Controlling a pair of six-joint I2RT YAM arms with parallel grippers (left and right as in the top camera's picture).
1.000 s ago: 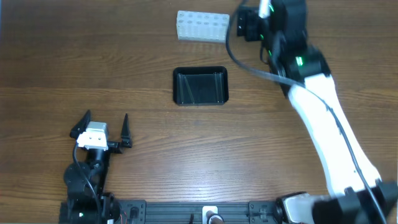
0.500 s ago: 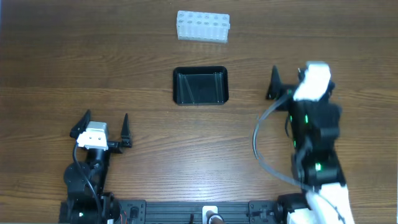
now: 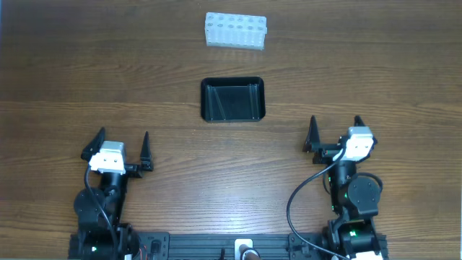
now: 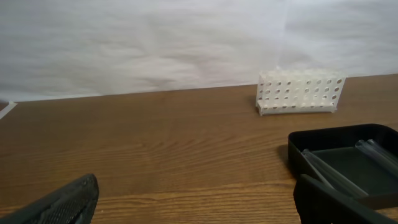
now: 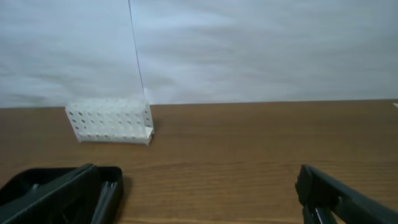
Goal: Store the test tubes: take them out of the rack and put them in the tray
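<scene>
top view, right gripper (image 3: 335,124): over the last second it has pulled back from the far side next to the rack to the near right, in front of its own base. Fingers are spread wide with nothing between them.
top view, left gripper (image 3: 123,137): no change. It sits parked near left, fingers wide apart and empty.
top view, rack (image 3: 236,31): far centre, same spot as before. We see no tubes standing in its holes.
top view, tray (image 3: 203,101): centre, between the rack and the two grippers, not shifted. Faint clear streaks lie inside it.
left wrist view, test tubes (image 4: 323,169): clear tubes lie flat in the tray (image 4: 339,132), at least two. We can't count them for certain.
left wrist view, rack (image 4: 300,92): beyond the tray and well apart from it, upright, holes look vacant.
left wrist view, left gripper (image 4: 196,186): both fingers are at the frame corners, with only bare wood between them.
right wrist view, right gripper (image 5: 196,174): spread just as wide and holding nothing.
right wrist view, rack (image 5: 111,121): far left, nothing sticking out of the top.
right wrist view, tray (image 5: 117,177): near left, partly behind one finger, so we can't make out its contents from here.
meaning: the retreat to a parked pose, an empty-looking rack and tubes in the tray tell us the transfer is most likely done. We'd only confirm the tube count before closing out.
</scene>
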